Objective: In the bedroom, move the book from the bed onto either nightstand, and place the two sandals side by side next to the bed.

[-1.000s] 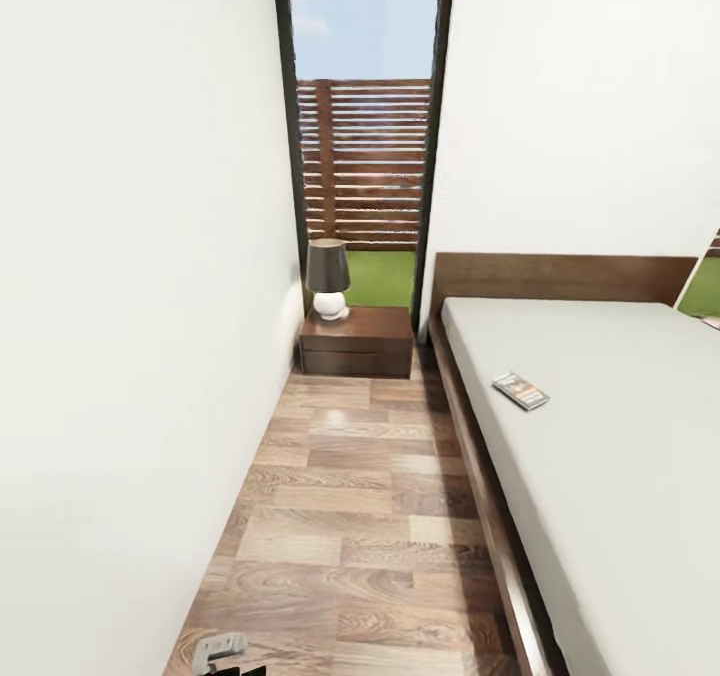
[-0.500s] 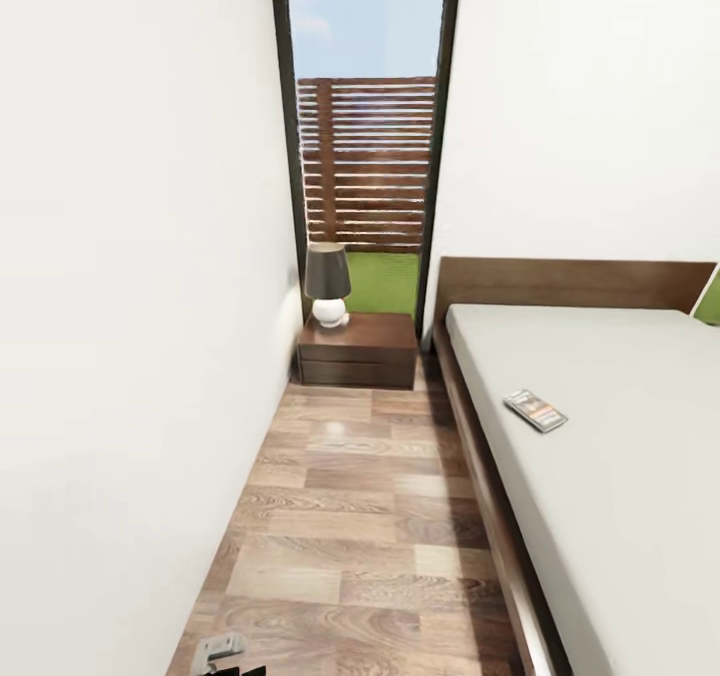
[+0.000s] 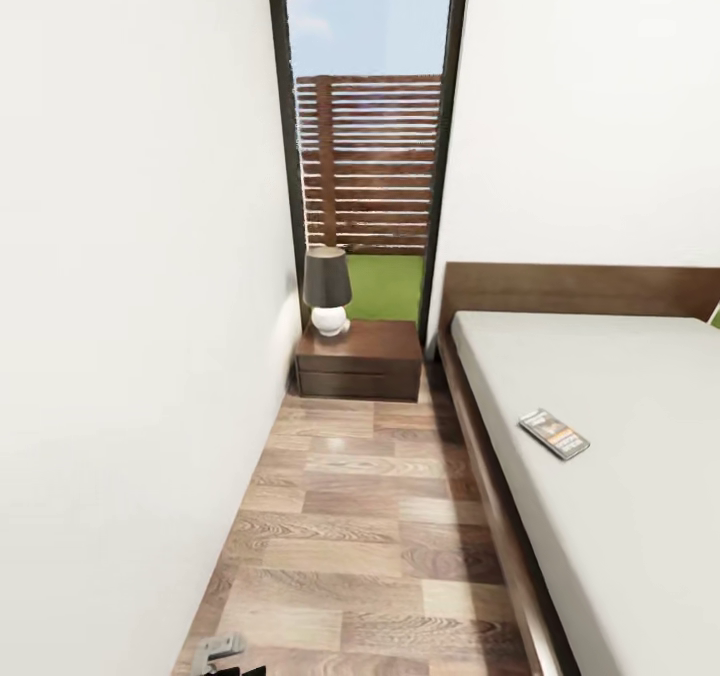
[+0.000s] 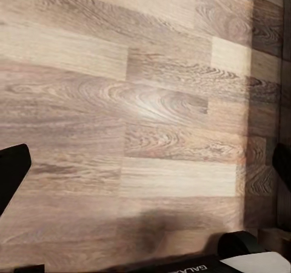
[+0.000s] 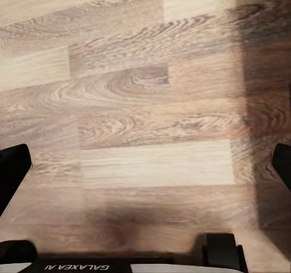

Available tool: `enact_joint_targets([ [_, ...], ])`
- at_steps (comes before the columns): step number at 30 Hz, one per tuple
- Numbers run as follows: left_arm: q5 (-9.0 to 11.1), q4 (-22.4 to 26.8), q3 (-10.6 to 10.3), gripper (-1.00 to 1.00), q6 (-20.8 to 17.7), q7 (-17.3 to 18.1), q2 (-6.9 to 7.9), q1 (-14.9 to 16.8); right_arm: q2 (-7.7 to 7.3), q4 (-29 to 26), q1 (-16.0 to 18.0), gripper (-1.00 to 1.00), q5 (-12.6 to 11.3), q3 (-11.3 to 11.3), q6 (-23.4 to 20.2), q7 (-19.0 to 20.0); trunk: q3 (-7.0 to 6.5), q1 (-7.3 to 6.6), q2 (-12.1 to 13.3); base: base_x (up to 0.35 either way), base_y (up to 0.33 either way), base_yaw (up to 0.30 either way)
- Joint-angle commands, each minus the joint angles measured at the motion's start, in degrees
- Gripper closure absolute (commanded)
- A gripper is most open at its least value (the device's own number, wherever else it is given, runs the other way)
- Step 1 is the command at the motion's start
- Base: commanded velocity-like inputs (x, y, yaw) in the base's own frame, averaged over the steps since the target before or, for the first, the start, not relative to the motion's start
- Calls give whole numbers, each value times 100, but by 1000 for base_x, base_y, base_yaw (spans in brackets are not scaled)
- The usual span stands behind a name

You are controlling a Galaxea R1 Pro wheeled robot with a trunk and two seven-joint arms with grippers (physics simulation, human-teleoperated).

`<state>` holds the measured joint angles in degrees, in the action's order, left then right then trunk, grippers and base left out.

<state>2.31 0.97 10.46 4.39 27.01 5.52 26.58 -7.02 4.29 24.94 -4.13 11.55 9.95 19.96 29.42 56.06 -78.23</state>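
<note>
Both sets of jaws hung wide open and empty over the floor (image 4: 145, 103), and the book (image 3: 554, 433) lay well ahead on the bed (image 3: 620, 516), right-arm side, long axis diagonal.

A home bedroom. A bed (image 3: 620, 426) stands beside a nightstand (image 3: 362, 358) with a lamp (image 3: 326, 292). Wood-plank floor (image 3: 370, 536), tall window (image 3: 368, 136)
</note>
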Motion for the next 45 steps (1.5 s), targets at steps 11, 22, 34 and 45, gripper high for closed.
enact_joint_targets([
  [11,24,-9,8,-100,9,23,1,5,-1,28,11,-100,-44,14,33,34,6,3,-3,320,35,0],
  [22,24,-9,8,-100,9,23,1,5,-1,28,11,-100,-44,14,36,34,6,3,-3,329,0,0],
  [34,24,-9,8,-100,9,23,1,5,-1,28,11,-100,-44,14,36,26,6,3,-3,329,0,0],
  [45,24,-9,8,-100,9,23,1,5,-1,28,10,-100,-44,14,39,25,6,3,-3,329,0,0],
])
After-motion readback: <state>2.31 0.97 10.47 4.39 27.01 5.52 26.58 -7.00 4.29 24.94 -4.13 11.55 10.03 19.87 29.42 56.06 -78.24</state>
